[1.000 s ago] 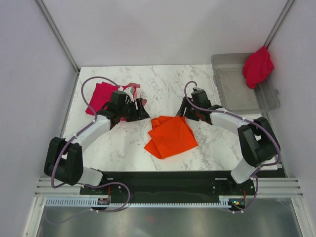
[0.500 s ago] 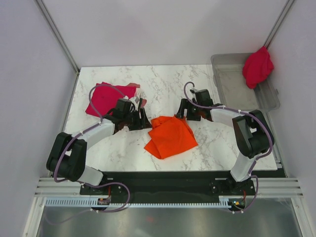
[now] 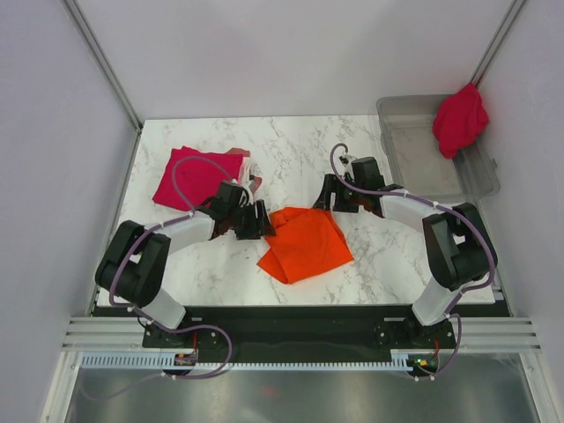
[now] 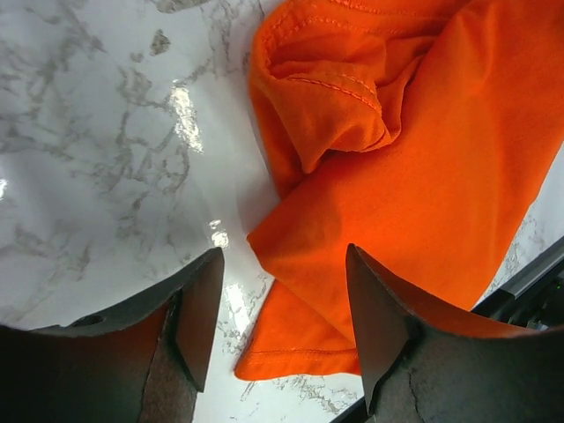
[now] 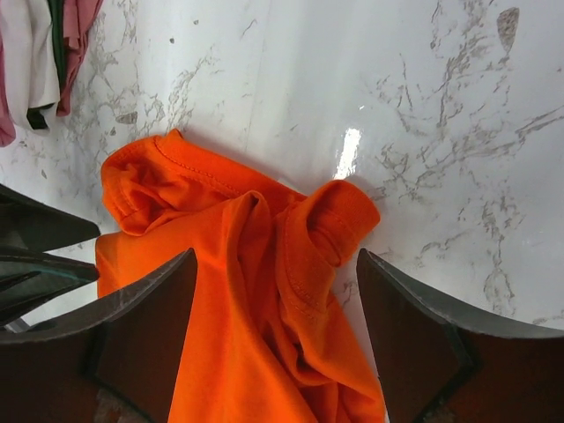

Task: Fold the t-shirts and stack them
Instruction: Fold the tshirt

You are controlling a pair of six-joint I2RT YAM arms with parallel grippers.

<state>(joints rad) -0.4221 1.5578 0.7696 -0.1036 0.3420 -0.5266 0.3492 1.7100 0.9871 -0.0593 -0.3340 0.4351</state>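
A bright orange t-shirt (image 3: 304, 244) lies roughly folded in the middle of the marble table. My left gripper (image 3: 258, 223) stands open at its left edge, with the shirt's hemmed corner (image 4: 291, 348) on the table between the fingers. My right gripper (image 3: 330, 201) stands open over the shirt's far corner, its jaws astride the bunched folds (image 5: 291, 264), not closed on them. A crimson-magenta t-shirt (image 3: 189, 176) lies folded at the back left with pale cloth (image 3: 247, 167) at its right edge. Another crimson t-shirt (image 3: 460, 119) hangs over the bin's rim.
A clear grey plastic bin (image 3: 423, 159) stands at the back right of the table. White walls close in the table (image 3: 300, 150) on three sides. The arms' black base rail (image 3: 300, 322) runs along the near edge.
My left gripper has moved right and nearer, from beside the crimson pile to the orange shirt's left edge. The right gripper has opened wider and shifted slightly over the shirt's far corner.
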